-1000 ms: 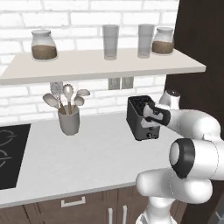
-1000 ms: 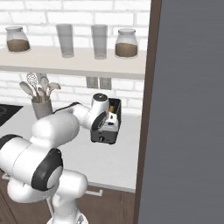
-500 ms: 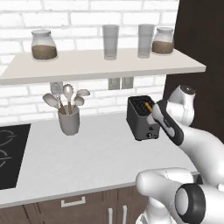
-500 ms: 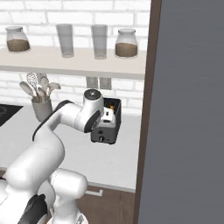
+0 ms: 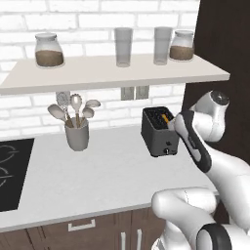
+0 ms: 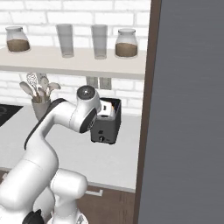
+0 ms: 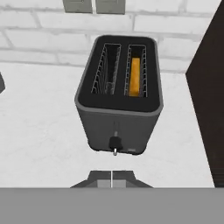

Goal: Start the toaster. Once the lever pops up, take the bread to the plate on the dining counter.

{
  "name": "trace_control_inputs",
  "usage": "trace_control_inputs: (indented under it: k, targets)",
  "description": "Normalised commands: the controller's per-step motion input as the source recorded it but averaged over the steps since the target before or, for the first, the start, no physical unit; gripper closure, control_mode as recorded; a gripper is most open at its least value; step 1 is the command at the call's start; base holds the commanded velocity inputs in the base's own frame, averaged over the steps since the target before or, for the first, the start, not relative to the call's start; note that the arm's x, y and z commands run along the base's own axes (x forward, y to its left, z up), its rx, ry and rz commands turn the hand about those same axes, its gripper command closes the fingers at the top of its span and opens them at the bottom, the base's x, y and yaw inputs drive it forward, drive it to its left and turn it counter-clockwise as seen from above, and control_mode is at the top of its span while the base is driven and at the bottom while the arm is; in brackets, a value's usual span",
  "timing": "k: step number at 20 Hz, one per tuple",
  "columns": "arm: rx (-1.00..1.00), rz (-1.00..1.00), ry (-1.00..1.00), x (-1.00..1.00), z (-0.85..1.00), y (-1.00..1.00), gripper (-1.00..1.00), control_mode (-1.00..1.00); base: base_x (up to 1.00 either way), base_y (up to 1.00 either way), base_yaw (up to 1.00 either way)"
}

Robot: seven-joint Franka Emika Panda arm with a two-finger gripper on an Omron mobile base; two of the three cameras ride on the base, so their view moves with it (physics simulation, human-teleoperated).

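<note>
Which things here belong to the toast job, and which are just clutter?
Job: toaster, bread in its right slot, gripper shut in front of the toaster.
Clutter: utensil cup, two jars, two glasses, hob.

Glossy white arm (image 6: 48, 131), dark joints
</note>
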Motion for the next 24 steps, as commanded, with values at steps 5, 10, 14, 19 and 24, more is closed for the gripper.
trace_control_inputs:
  k: [5,10,14,19,24]
  targets:
    - [0.0,-0.1,-0.21,-0.05,0.47,-0.02,1.0,-1.0,0.0,0.0,0.0]
    - [0.0,-0.13,-0.12,0.04,0.06,-0.11,-1.0,-1.0,0.0,0.0,0.0]
    - [0.0,-0.12,-0.01,0.11,0.04,0.0,-1.0,-1.0,0.0,0.0,0.0]
    - [0.02,-0.02,0.0,0.11,0.0,-0.13,-1.0,-1.0,0.0,0.0,0.0]
    - [0.01,0.1,0.02,0.33,0.01,-0.02,-1.0,-1.0,0.0,0.0,0.0]
